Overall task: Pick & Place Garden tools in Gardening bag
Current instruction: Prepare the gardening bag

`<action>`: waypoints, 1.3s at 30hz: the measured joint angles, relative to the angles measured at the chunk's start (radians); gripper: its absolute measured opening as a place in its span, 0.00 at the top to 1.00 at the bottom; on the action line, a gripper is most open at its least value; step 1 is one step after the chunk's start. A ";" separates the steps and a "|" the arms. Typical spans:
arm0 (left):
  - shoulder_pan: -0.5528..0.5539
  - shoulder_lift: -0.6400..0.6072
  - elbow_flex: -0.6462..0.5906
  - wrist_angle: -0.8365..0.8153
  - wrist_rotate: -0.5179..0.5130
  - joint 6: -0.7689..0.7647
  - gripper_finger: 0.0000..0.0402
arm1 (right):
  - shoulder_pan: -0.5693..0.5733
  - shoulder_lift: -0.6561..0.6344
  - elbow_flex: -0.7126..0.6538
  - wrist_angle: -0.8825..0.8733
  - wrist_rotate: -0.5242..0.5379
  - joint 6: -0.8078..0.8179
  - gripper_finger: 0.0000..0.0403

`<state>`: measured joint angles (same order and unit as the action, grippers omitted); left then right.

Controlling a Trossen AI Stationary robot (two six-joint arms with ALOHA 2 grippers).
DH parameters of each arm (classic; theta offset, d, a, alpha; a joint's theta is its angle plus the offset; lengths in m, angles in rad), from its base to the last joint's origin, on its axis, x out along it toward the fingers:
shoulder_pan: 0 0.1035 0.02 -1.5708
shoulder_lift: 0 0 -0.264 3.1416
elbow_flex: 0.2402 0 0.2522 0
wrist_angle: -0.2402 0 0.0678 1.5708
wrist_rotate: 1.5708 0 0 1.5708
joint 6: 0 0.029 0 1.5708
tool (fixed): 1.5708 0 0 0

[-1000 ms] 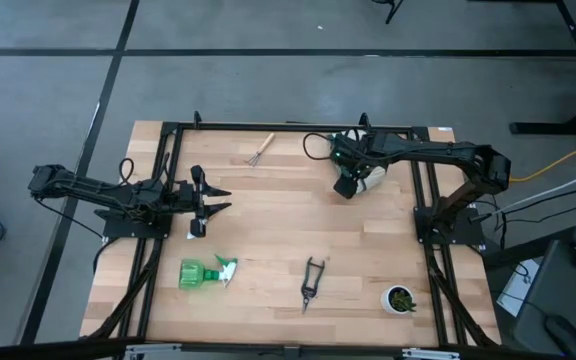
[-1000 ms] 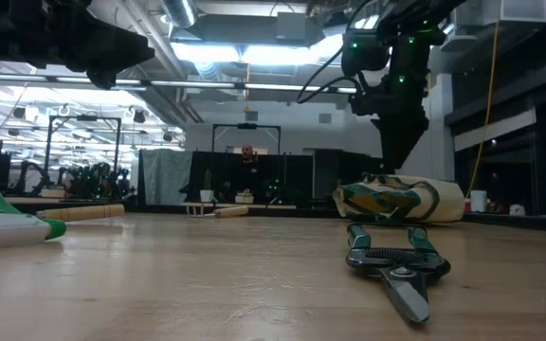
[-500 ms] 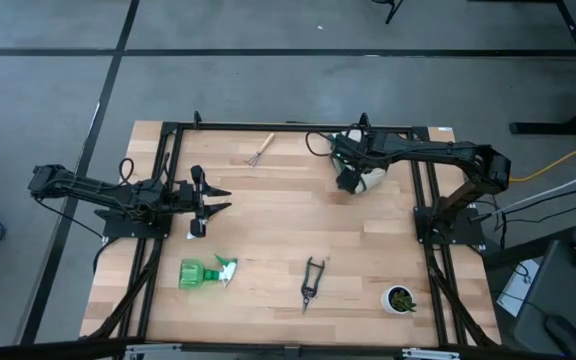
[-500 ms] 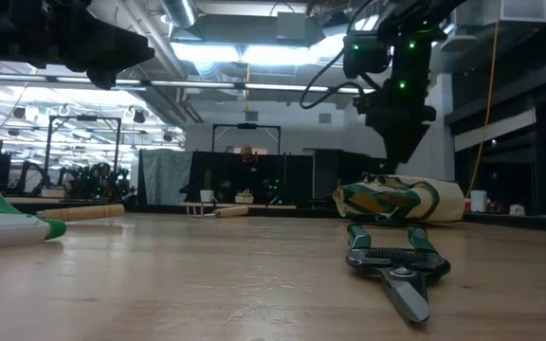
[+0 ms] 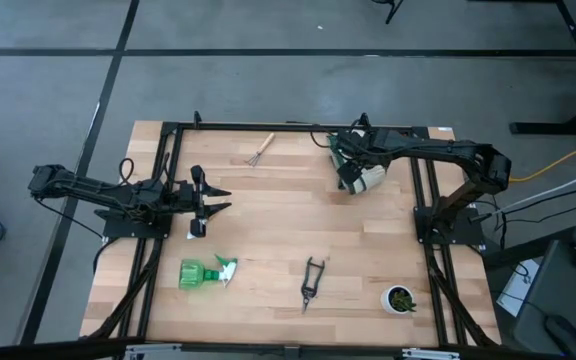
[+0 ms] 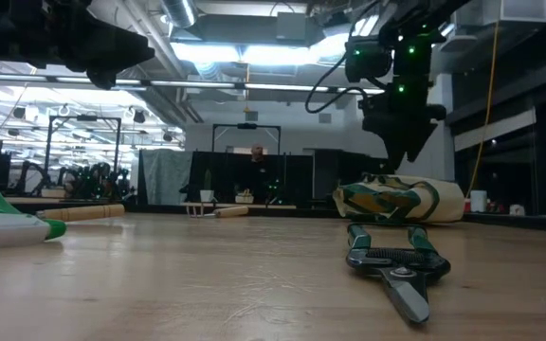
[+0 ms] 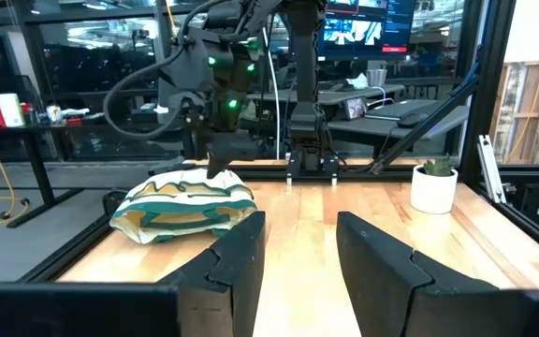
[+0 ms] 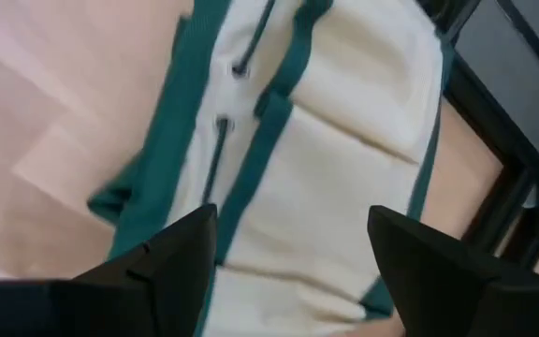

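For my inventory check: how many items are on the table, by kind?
Garden tools: 4 (rake, trowel, shears, spray bottle)
Bags: 1 (bag)
Potted plants: 1 (pot)
Total: 6

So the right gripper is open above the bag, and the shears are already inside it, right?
Not quite. The pruning shears lie on the table, far from the gardening bag, as the high view shows. The right gripper is indeed open above the bag.
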<state>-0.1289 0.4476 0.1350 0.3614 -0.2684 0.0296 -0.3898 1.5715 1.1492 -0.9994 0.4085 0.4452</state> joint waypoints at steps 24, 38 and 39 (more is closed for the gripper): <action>0.000 0.000 0.000 0.000 0.000 0.000 0.68 | -0.009 0.005 -0.098 0.169 0.003 0.021 0.30; 0.000 0.000 0.000 0.000 0.000 0.000 0.68 | -0.014 0.005 -0.098 0.137 0.104 -0.007 0.30; 0.000 0.000 0.000 0.000 0.000 0.000 0.68 | -0.015 0.005 -0.098 0.136 0.104 -0.007 0.30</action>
<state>-0.1288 0.4477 0.1352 0.3614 -0.2687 0.0296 -0.4050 1.5761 1.0512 -0.8639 0.5121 0.4386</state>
